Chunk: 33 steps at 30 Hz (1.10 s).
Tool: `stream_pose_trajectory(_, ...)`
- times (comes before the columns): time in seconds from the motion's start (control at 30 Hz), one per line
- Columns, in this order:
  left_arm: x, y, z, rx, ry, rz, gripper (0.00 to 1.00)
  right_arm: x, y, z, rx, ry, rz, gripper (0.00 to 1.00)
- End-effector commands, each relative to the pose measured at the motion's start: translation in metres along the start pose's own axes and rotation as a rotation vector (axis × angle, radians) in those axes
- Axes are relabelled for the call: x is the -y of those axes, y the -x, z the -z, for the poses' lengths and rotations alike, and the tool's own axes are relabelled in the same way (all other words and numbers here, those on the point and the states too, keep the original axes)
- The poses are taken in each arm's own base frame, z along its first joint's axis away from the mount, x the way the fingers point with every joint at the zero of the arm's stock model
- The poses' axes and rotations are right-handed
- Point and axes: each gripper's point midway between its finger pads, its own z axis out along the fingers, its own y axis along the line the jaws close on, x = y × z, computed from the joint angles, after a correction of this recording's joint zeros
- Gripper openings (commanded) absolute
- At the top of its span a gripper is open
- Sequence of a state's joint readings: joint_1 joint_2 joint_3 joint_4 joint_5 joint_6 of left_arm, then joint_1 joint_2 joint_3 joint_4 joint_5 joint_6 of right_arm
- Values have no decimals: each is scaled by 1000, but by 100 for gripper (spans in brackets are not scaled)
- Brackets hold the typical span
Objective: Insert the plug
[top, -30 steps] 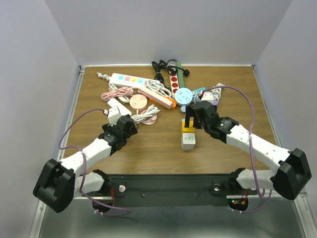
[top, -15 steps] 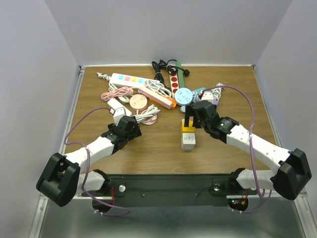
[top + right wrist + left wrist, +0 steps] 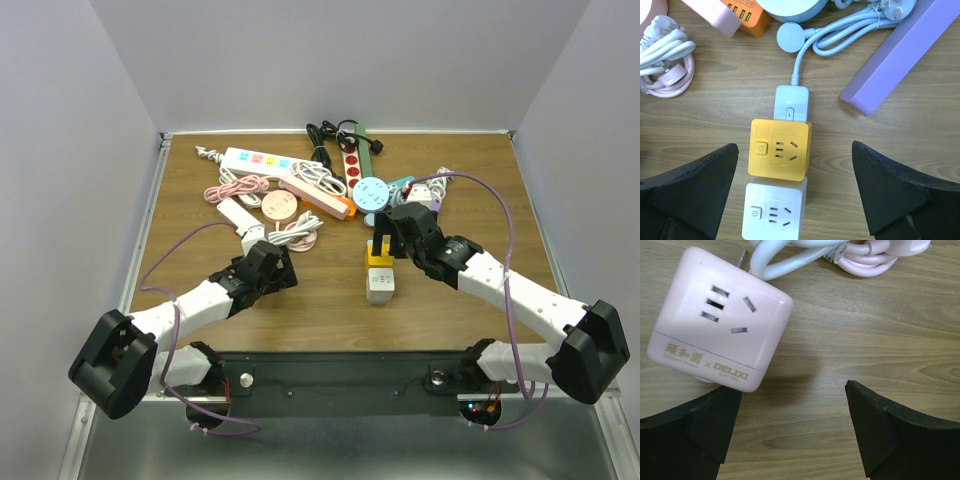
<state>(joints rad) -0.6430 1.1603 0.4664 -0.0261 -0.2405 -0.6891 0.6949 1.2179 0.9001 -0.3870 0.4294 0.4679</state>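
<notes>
A yellow socket cube (image 3: 780, 150) lies on the wooden table with a white socket cube (image 3: 774, 210) butted against its near side. A pale plug (image 3: 791, 104) sits against the yellow cube's far side, and its cable runs to a round disc (image 3: 790, 36). My right gripper (image 3: 793, 147) is open above the yellow cube (image 3: 380, 256), its fingers well apart on either side. My left gripper (image 3: 792, 410) is open and empty over bare wood, just right of a pink socket cube (image 3: 720, 340) with a white cable behind it. The left gripper (image 3: 270, 266) is left of centre.
A purple power strip (image 3: 900, 55), a pink strip and an orange strip lie beyond the yellow cube. Several more strips, round hubs and coiled cables crowd the back of the table (image 3: 300, 175). Bare wood (image 3: 320, 290) lies between the grippers.
My left gripper has moved right and a little nearer, away from the white adapter at the left. The right arm and the cubes have not moved.
</notes>
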Motion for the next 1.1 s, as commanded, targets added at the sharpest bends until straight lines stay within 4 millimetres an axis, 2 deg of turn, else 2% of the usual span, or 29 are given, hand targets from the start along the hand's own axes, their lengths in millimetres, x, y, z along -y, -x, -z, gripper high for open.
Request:
stream_pose_trajectory(0.0,2,45,19,117,74,8,97,-10,22,6,71,38,-38,100)
stream_pose_trajectory(0.07,-9,51,29,129,133,5,97,-9,23,7,73,37,-42,100)
stream_pose_trajectory(0.1,-8,64,37,172,142,24,97,-9,22,7,71,38,-41,100)
stream_pose_trajectory(0.23,-16,74,46,205,185,30,98,-9,21,7,71,40,-46,100)
stream_pose_trajectory(0.43,-25,76,38,203,242,-3,98,-8,23,8,78,40,-44,100)
stream_pose_trajectory(0.73,-42,108,28,314,291,14,99,-6,18,10,76,41,-51,100)
stream_pose_trajectory(0.83,-48,110,20,319,286,45,99,-4,16,10,74,35,-50,100)
stream_pose_trajectory(0.97,-41,113,7,316,251,45,99,-5,17,11,77,43,-52,100)
stream_pose_trajectory(1.07,-38,106,-3,278,240,18,99,-5,19,13,82,44,-49,100)
